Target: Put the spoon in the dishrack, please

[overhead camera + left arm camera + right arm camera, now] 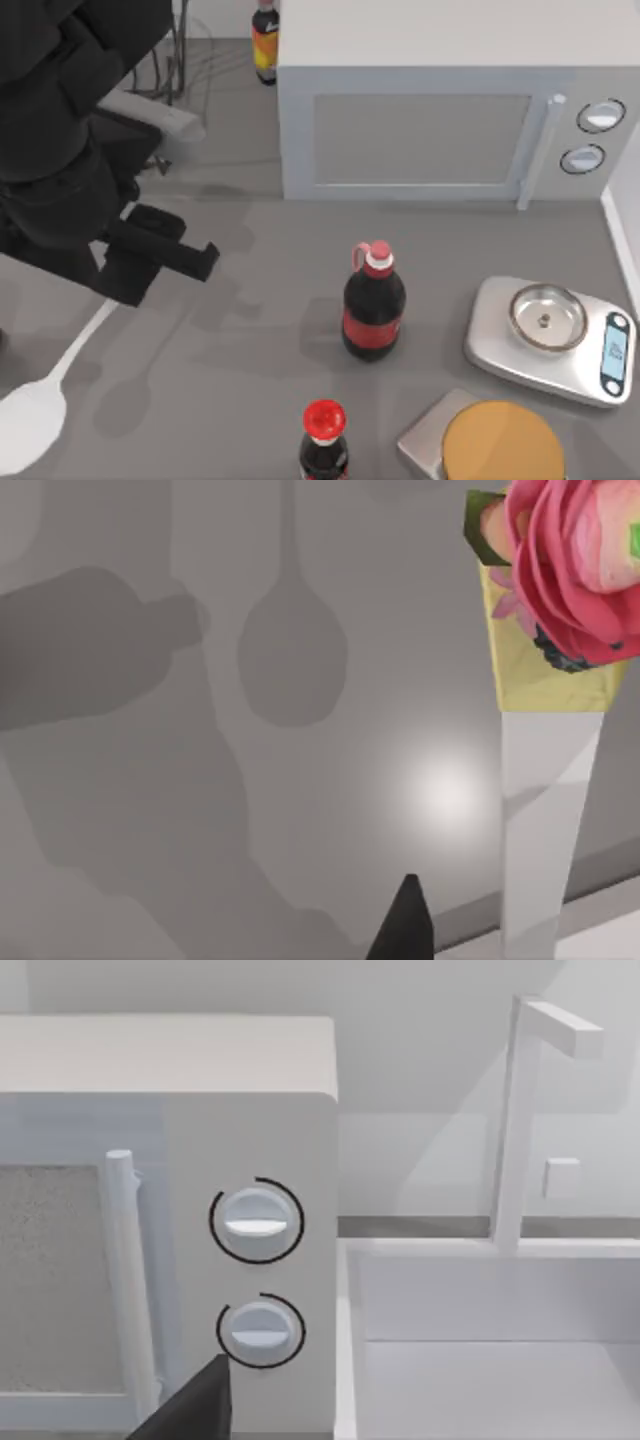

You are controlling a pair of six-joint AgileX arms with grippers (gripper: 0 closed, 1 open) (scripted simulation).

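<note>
Grey tabletop under a top-down camera: your spoon (45, 395) hangs over the table's left side, its handle running up into the left gripper (150, 262), pinched there — the white bowl dangles low. Judge it light, stiff and slick, so hold on the thin handle near the knob (565, 590) and move gently. Behind the arm stands the dishrack (175, 55), left of the microwave (430, 130). Your right gripper (190, 1405) faces the microwave dials; I cannot tell its fingers' state.

grey worktop (250, 330): microwave (430, 130) at back, two cola bottles (373, 305) mid, kitchen scale (550, 340) right, dishrack (175, 50) back left.
</note>
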